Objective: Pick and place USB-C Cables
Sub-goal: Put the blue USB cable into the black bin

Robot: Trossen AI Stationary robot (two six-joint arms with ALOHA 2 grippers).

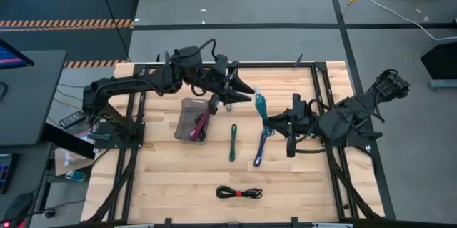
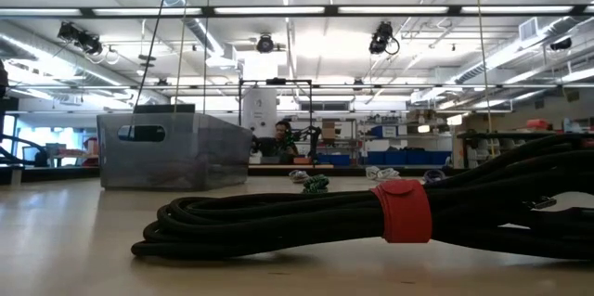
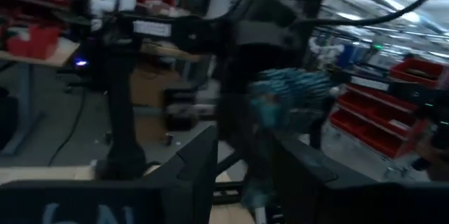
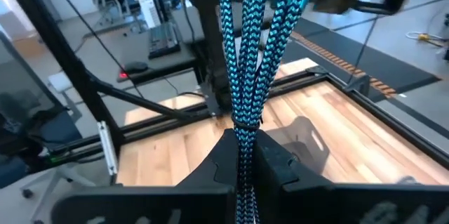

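Observation:
My right gripper (image 4: 243, 164) is shut on a teal braided cable bundle (image 4: 256, 48), held up over the middle of the table (image 1: 260, 103). My left gripper (image 1: 246, 92) hangs open a little to the left of the teal bundle, whose blurred shape (image 3: 287, 94) shows beyond its spread fingers. A magenta cable (image 1: 201, 124) lies in the grey tray (image 1: 183, 122). A green cable (image 1: 233, 143) and a purple cable (image 1: 261, 148) lie flat on the wood. A black cable with a red tie (image 2: 401, 211) lies near the front edge. My right gripper pinches the teal bundle between its two fingers just below the thin tie that binds it (image 4: 244, 134). The fingers come nearly level from the table's right. The bundle runs above and below the grip, across the fingers' line, and fans out, lifted clear of the table.
The grey tray (image 2: 172, 152) stands left of centre, beneath my left arm. Black frame rails (image 1: 325, 114) run along the table's sides. Bare wood lies between the green cable and the black one (image 1: 239, 193).

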